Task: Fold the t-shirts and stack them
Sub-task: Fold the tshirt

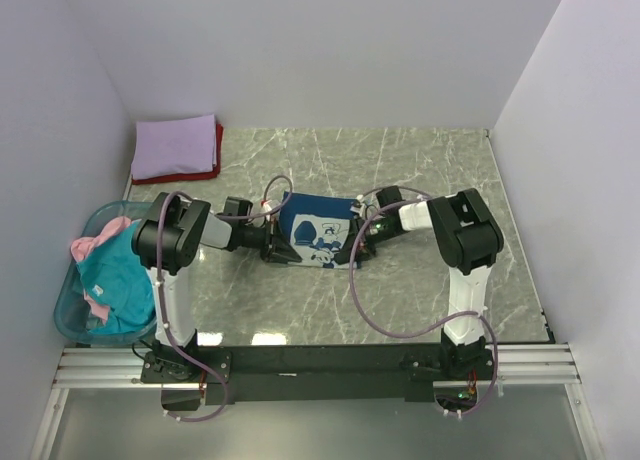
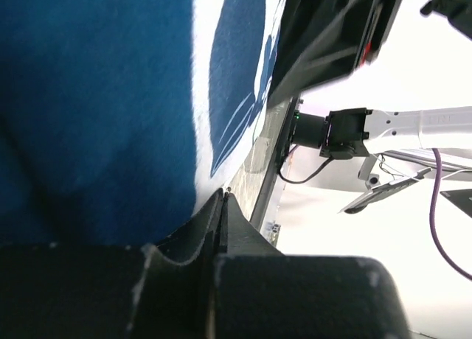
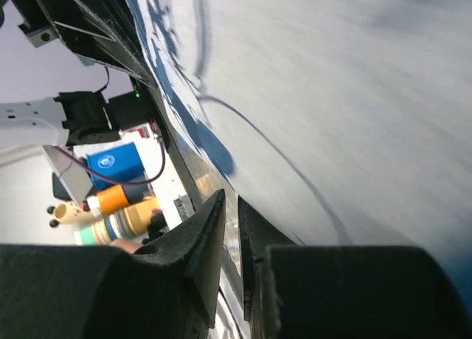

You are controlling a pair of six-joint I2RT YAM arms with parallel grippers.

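A dark blue t-shirt [image 1: 315, 230] with a white print lies folded at the middle of the marble table, between my two grippers. My left gripper [image 1: 277, 242] sits at its left edge, jaws pressed together. In the left wrist view the blue cloth [image 2: 96, 110] lies against the outside of the left gripper [image 2: 223, 195], and no cloth shows between its fingers. My right gripper [image 1: 362, 235] is at the shirt's right edge. In the right wrist view the right gripper [image 3: 230, 203] is almost shut, and the shirt [image 3: 332, 96] lies beside it.
A folded lavender t-shirt [image 1: 175, 145] rests on a red one [image 1: 219, 145] at the table's back left corner. The translucent blue basket [image 1: 68, 315] at the left edge holds a teal shirt [image 1: 110, 280] and a pink one [image 1: 90, 245]. White walls close in three sides.
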